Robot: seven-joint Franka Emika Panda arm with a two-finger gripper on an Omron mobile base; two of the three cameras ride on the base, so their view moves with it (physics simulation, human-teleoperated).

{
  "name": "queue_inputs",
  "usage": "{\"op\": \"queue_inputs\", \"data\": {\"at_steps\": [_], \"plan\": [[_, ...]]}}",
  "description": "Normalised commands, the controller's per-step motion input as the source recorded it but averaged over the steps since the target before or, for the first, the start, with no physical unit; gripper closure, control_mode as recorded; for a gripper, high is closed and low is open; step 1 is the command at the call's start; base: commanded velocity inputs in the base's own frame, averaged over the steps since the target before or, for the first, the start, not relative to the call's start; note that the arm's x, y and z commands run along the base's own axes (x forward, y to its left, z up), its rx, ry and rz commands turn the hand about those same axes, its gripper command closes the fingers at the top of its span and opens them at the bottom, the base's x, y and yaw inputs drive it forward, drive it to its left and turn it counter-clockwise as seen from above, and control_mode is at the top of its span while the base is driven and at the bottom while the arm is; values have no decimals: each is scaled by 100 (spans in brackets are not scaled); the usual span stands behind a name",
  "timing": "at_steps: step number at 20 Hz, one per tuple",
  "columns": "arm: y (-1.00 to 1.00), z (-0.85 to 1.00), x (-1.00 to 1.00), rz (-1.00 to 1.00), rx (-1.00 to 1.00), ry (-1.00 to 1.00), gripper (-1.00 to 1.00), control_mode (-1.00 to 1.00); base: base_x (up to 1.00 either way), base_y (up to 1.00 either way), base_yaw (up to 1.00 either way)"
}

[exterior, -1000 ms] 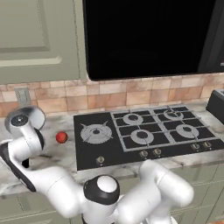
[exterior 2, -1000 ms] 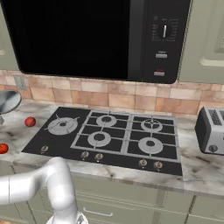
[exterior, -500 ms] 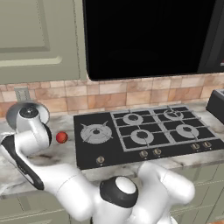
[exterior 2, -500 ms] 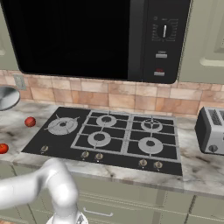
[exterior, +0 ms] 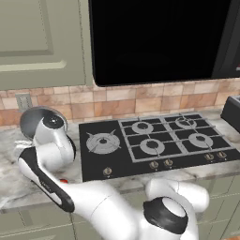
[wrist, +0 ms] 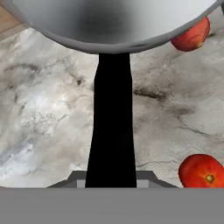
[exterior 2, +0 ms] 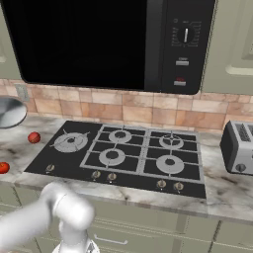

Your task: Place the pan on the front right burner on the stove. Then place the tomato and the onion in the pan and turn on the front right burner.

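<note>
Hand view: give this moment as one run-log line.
claw: shut on black stick handle of shiny silver-grey round pan | pan: over marble counter, left of black glass stove | two red balls: on counter

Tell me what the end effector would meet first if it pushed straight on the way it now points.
Probably the marble counter below: the end effector is shut on the pan's black handle, which runs off crosswise to the bowl. One red ball lies just past the rim; depth there is unclear.

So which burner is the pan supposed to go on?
Find the black stove under the microwave. Along its knob edge, take the round ring nearest the toaster: the front right burner. It sits under a grate, unlike the bare star-shaped burner.
</note>
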Motion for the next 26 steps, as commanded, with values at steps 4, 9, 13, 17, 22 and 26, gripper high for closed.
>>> {"op": "queue_inputs", "data": {"at_steps": [4, 9, 13, 17, 22, 26], "plan": [[-50, 36, -50, -14, 0, 0, 100, -100, 0, 0, 0], [-56, 33, -39, -18, 0, 4, 100, -100, 0, 0, 0], [-58, 29, -23, -18, 0, 8, 100, -100, 0, 0, 0], [-56, 25, -2, -15, 1, 15, 100, -100, 0, 0, 0], [-59, 19, 0, -14, 0, 16, 100, -100, 0, 0, 0], [-58, 14, 0, -15, 0, 13, 100, -100, 0, 0, 0]]}}
